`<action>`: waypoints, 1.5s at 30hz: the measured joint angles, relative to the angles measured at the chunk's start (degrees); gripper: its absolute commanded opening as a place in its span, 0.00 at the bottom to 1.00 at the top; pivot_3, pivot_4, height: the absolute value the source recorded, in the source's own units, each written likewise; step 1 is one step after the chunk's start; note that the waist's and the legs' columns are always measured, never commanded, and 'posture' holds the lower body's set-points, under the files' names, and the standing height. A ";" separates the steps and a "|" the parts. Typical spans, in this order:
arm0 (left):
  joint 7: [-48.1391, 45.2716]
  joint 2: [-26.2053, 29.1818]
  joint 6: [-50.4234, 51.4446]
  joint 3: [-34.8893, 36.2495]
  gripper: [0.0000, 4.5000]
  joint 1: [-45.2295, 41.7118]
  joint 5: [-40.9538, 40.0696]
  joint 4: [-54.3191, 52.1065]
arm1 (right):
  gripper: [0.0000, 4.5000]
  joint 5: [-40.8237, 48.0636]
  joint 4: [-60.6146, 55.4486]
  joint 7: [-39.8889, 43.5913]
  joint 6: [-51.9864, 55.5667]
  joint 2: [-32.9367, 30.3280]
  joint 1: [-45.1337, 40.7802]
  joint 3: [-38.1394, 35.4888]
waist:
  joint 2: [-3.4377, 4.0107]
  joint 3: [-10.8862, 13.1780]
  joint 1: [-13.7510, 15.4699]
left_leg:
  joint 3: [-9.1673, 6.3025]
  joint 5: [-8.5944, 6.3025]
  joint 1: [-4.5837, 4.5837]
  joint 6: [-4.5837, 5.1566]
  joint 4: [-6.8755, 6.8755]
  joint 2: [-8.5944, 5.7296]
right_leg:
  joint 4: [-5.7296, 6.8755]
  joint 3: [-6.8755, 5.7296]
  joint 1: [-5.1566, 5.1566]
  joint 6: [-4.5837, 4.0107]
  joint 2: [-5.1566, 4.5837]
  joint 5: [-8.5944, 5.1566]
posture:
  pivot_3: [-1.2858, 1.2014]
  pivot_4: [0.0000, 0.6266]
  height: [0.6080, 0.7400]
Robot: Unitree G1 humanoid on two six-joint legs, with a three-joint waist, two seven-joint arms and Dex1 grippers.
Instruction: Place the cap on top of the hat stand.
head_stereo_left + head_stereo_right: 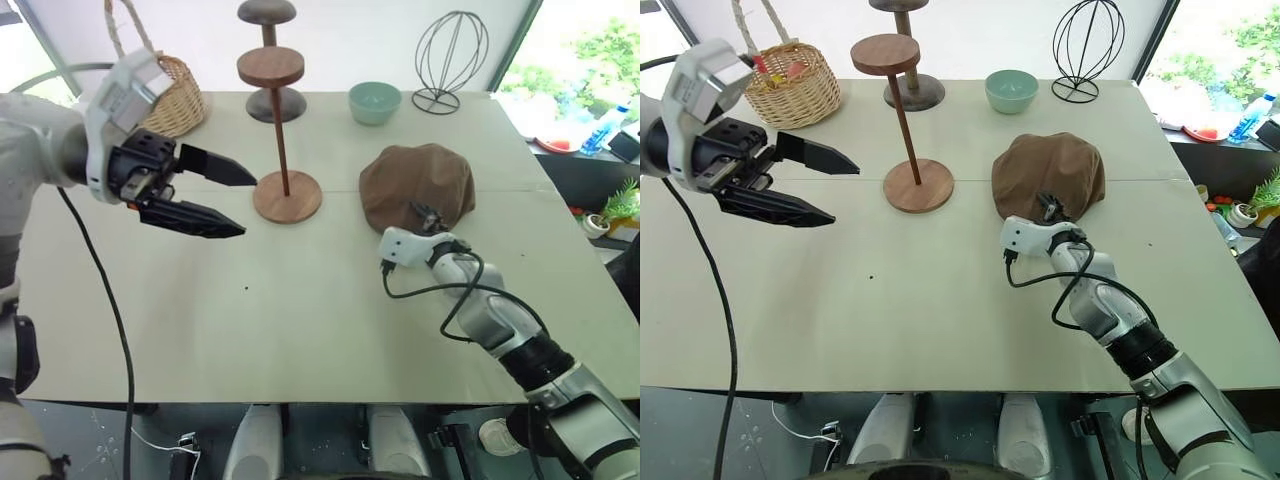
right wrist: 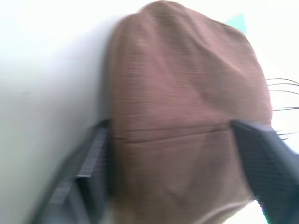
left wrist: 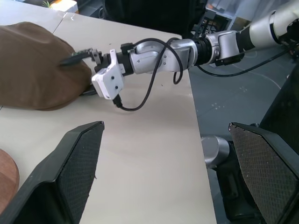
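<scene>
You're at the grasp: right gripper (image 1: pixel 428 215) jaws straddle the brown cap (image 1: pixel 417 184) (not yet pinching). Next, clamp, lift, carry to the hat stand (image 1: pixel 283 130). Left gripper (image 1: pixel 238 203) jaws spread.

My own two black fingers (image 3: pixel 70 172) rose wide apart, nothing between them but bare pale table (image 3: pixel 154 154). Beyond them lay the cap (image 3: pixel 32 70), a soft brown mound on the table, and my right gripper (image 3: pixel 86 72) had reached its near edge, one dark finger lying on top of the fabric and the other low at the rim, with a black cable looping from the white wrist block. A curved sliver of reddish-brown wood, the hat stand (image 3: pixel 5 179), showed beside my finger at the table's surface.
</scene>
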 measured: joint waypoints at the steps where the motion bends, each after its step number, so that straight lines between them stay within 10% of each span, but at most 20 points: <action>1: 0.03 -0.04 0.00 0.02 1.00 0.00 0.00 0.00 | 0.35 -0.21 0.16 0.00 -0.17 0.01 0.14 -0.10 | 0.00 0.00 0.01 | 0.00 0.00 0.00 0.00 0.00 0.00 | 0.00 0.00 0.00 0.00 0.00 0.00 | 0.52 0.24 0.91; 4: 0.33 -0.69 0.00 0.15 1.00 0.00 -0.01 0.01 | 0.35 -0.98 0.95 0.07 -0.54 0.01 0.39 -1.90 | 0.00 0.00 -0.03 | -0.01 0.00 0.00 0.00 -0.01 -0.01 | 0.00 0.00 0.00 -0.01 0.00 0.01 | 0.52 0.24 0.91; 8: 0.38 -0.91 -0.16 0.15 1.00 0.00 0.01 0.01 | 0.09 -1.10 1.32 0.30 -1.33 0.16 0.68 -3.66 | 0.00 0.00 -0.12 | -0.01 0.00 -0.01 0.00 -0.04 -0.01 | 0.00 0.00 -0.02 -0.01 0.00 0.01 | 0.52 0.24 0.91; 18: 7.06 -1.53 2.47 7.53 1.00 0.82 -1.98 -0.03 | 0.09 0.76 -2.16 6.94 -1.40 -1.73 -3.47 -10.99 | 0.10 0.17 -0.35 | -0.01 0.00 -0.03 0.01 -0.07 -0.01 | 0.00 0.01 -0.09 0.03 0.00 -0.01 | 0.52 0.24 0.91; 25: 16.55 0.02 5.51 19.59 1.00 9.42 -4.83 -2.33 | 0.09 0.80 -0.75 11.87 -5.01 -2.94 -25.44 -13.26 | 0.23 0.41 -1.97 | 0.03 0.01 -0.05 0.00 -0.54 0.02 | 0.13 0.06 -0.46 0.12 0.05 0.19 | 0.52 0.24 0.91; 34: 24.68 6.34 7.73 34.84 1.00 17.29 -6.35 -1.75 | 0.09 1.00 15.44 10.14 -15.66 11.89 -49.31 -9.49 | 0.22 0.41 -3.34 | 0.04 0.05 -0.08 -0.05 -0.97 0.03 | 0.16 0.14 -0.73 0.12 0.12 0.18 | 0.52 0.24 0.91; 45: 26.41 9.86 7.40 38.28 1.00 20.21 -6.43 0.49 | 0.09 4.61 11.65 17.09 -19.04 20.45 -48.16 -5.37 | 0.09 0.36 -2.89 | 0.00 0.27 -0.08 -0.44 -0.89 0.03 | 0.31 0.14 -0.72 0.11 0.13 0.19 | 0.52 0.24 0.91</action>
